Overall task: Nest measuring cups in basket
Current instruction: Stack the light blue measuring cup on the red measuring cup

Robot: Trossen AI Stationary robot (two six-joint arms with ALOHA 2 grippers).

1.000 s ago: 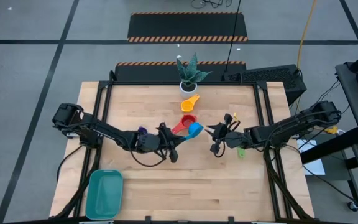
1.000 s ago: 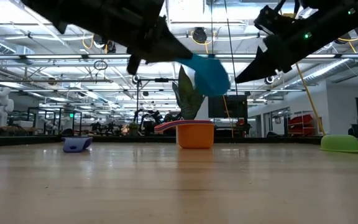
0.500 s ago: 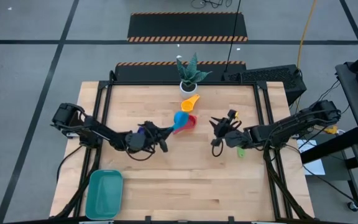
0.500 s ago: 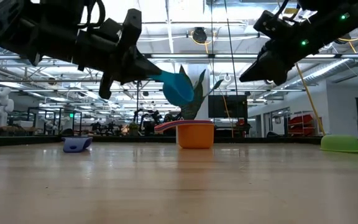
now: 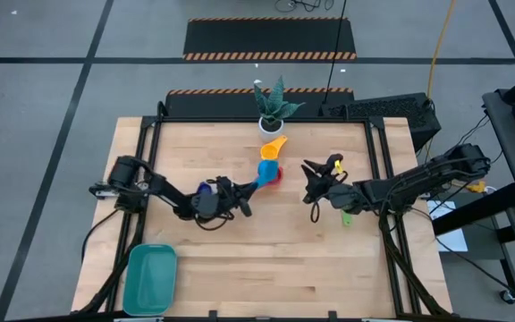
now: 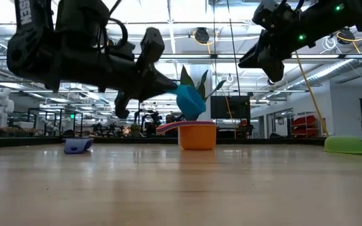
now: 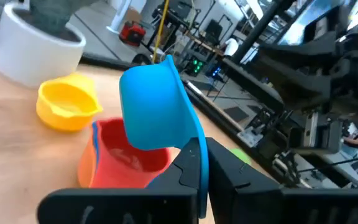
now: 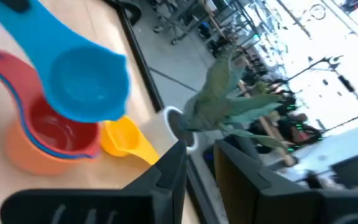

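Note:
My left gripper (image 5: 249,186) is shut on a light blue measuring cup (image 5: 265,170), which hangs tipped just above a red cup (image 7: 129,158) nested in an orange one (image 6: 198,136) at the table's middle. A yellow cup (image 5: 274,146) lies beyond them, a navy cup (image 5: 204,189) by my left arm, and a green cup (image 5: 348,217) under my right arm. My right gripper (image 8: 199,163) hovers to the right of the cups, raised, a narrow gap between its fingers and nothing in it. The teal basket (image 5: 150,277) lies at the near left corner. My left gripper pinches the light blue cup's flat handle (image 7: 193,148) between its two fingers, near the handle's free end. The fingers reach level from the table's left and lie along the handle. The cup is lifted clear and tipped, its mouth (image 8: 79,87) turned toward my right gripper.
A white pot with a green plant (image 5: 270,123) stands at the far edge behind the yellow cup. Bare wood lies between the cups and the basket and along the near edge.
My left gripper has sunk and gone toward the far edge, rolling as it went. The light blue cup has come down with it to just over the red cup. My right gripper has rolled about its own line, rising a little and shifting toward the far edge.

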